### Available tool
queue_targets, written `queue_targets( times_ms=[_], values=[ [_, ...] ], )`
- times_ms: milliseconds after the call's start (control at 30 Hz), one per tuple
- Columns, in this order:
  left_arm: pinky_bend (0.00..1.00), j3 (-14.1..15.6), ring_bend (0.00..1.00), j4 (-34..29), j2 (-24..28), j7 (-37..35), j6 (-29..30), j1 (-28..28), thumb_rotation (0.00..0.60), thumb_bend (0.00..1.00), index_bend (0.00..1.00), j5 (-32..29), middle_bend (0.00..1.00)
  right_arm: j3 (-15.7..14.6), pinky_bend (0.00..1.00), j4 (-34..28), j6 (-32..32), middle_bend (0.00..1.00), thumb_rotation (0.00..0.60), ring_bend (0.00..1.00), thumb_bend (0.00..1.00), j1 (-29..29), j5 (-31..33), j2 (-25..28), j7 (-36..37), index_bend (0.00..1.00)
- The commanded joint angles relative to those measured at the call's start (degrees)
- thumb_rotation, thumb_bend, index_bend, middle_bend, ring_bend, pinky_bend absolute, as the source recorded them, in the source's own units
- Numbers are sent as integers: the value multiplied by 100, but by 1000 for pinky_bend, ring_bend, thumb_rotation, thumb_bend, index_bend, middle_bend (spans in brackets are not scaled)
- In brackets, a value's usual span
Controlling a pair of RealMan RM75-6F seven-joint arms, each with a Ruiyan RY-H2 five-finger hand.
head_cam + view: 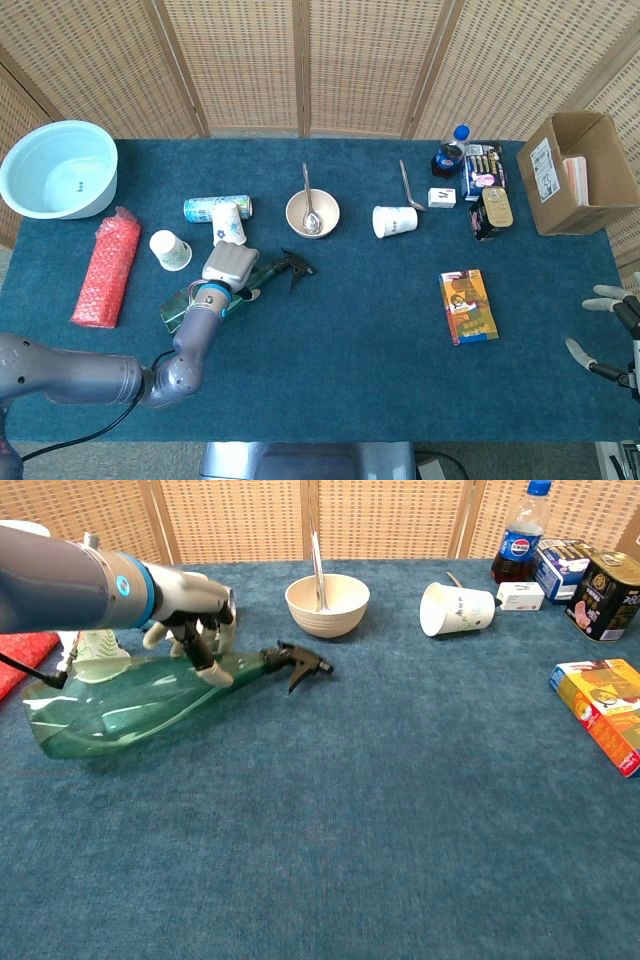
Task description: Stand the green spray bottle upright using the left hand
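Green spray bottle [232, 289] lies on its side on the blue cloth table [380, 330], left of centre, black trigger head pointing right toward the bowl side. Head view: left hand [229, 267] sits over the bottle's neck end, fingers curled down around it; grip itself is hidden from above. Right hand [610, 335] is at the far right table edge, fingers spread, holding nothing. Paper cup [171, 250] stands just left of the left hand, red bubble-wrap roll [105, 268] further left, pale blue basin [58, 168] at the back left corner. Cream bowl with spoon [312, 213] sits behind the nozzle, cardboard box [574, 172] back right

Chest view: bottle [130, 700] is tilted, base low at the left, neck raised toward the right, nozzle just off the cloth. Left hand [195, 610] wraps the neck from above, fingers [207, 665] closed around the bottle just behind the trigger. Bowl [327, 603] is behind the nozzle, well apart. Tipped paper cup [455, 608] lies right of the bowl, cola bottle [521, 538] behind it, yellow box [605, 710] at the right edge. Right hand does not show here
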Motion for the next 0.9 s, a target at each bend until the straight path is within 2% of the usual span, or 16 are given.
queue_targets(
  times_ms=[33, 300, 433, 567, 767, 900],
  values=[
    [781, -77, 593, -365, 311, -653, 22, 350, 600, 406, 485, 860, 507, 7, 100, -10, -8, 307, 600, 40, 226, 13, -8, -3, -18, 391],
    [769, -70, 585, -947, 828, -2280, 223, 1239, 600, 400, 477, 3169, 501, 28, 100, -76, -39, 307, 600, 40, 225, 79, -64, -20, -117, 389],
    [761, -76, 576, -988, 925, -3608, 449, 1800, 600, 396, 476, 4563, 496, 30, 100, -86, -30, 306, 600, 40, 226, 96, -99, -36, -140, 386],
    [755, -51, 571, -830, 942, -4779, 744, 2217, 600, 394, 476, 5602, 494, 30, 100, -94, -6, 307, 600, 40, 226, 93, -111, -51, -150, 384],
    [748, 76, 565, -370, 825, -6499, 1271, 2740, 600, 394, 477, 6804, 494, 29, 100, -88, 1, 307, 600, 40, 224, 103, -119, -102, -165, 378],
    [743, 142, 561, -42, 724, -7376, 1562, 2962, 600, 394, 476, 7285, 494, 23, 100, -78, -21, 307, 600, 40, 222, 116, -117, -127, -163, 376]
  ],
)
